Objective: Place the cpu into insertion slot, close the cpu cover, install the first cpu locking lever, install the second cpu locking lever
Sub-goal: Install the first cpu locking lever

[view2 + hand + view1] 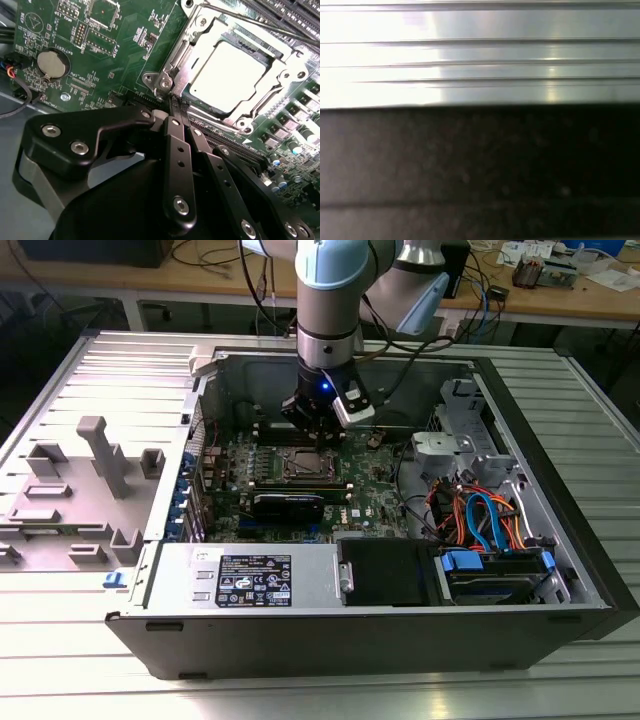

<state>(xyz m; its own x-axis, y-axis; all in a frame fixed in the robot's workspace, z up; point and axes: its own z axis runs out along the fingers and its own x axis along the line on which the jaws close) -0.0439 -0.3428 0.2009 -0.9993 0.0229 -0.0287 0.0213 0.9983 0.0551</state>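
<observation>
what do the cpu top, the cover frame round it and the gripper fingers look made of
The cpu: likely metal, a dull silver-grey top that catches the light evenly. The cpu cover: stamped sheet metal by its look, bright silver with sharp glints at edges and rivets. The gripper fingers: matt black, probably coated metal, joined by shiny screws.

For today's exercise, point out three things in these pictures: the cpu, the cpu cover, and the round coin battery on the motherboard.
cpu [235, 75], second wrist view: middle of its bright metal top.
cpu cover [177, 57], second wrist view: silver frame bar beside the chip.
coin battery [51, 64], second wrist view: centre of its round face.
</observation>
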